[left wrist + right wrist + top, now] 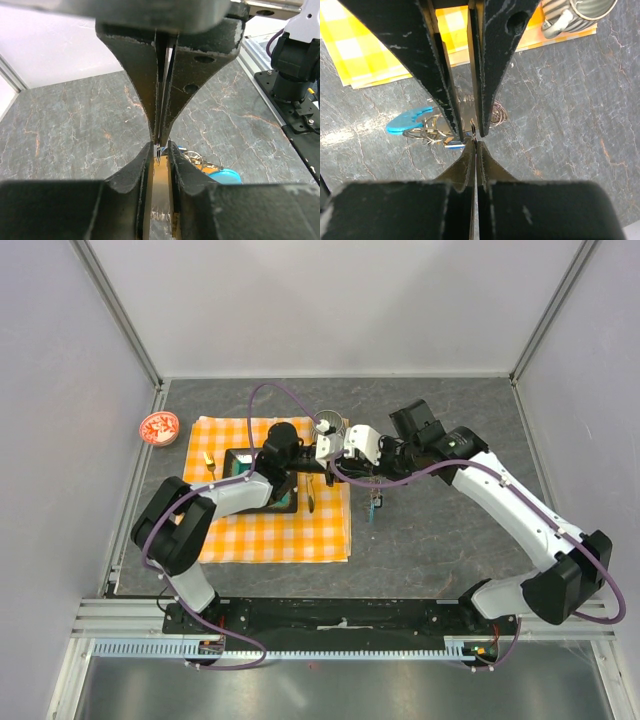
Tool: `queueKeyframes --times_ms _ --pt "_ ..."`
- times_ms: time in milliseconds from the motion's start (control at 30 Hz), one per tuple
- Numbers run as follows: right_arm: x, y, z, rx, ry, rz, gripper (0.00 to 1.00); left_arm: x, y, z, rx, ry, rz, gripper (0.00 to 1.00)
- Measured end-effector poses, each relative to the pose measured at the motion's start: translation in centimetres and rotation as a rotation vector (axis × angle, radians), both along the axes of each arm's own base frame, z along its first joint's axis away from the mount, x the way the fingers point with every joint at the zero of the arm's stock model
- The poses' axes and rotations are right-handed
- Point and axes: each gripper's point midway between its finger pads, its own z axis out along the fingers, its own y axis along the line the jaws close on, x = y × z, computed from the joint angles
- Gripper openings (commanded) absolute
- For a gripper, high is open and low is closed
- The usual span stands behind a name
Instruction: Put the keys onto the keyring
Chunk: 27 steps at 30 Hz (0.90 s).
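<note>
Two tools of mine meet tip to tip just past the checked cloth's right edge. My left gripper, reaching across the cloth, stands narrow, not yet closed on anything. My right gripper, its arm bent in from well beyond the cloth, pinches the keyring's wire tight. The cyan tag and keys sit just beside the tips, off the cloth.

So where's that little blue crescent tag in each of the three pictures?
Top external: the cyan crescent tag is just right of centre, off the right edge of the yellow checked cloth.
Left wrist: low, right of centre.
Right wrist: left of centre.
Shared landmark: the grey marbled tabletop lies behind it in all three.
</note>
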Motion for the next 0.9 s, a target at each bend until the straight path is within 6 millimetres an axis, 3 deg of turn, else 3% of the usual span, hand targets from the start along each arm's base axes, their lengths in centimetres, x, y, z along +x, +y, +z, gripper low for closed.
queueKeyframes --times_ms 667,900 --pt "-0.1 0.2 0.7 0.029 -0.019 0.007 0.00 0.2 0.0 -0.8 0.032 -0.001 0.021 0.25" --pt "0.0 0.4 0.9 0.037 -0.023 0.011 0.00 0.1 -0.2 0.0 0.004 -0.024 0.018 0.11"
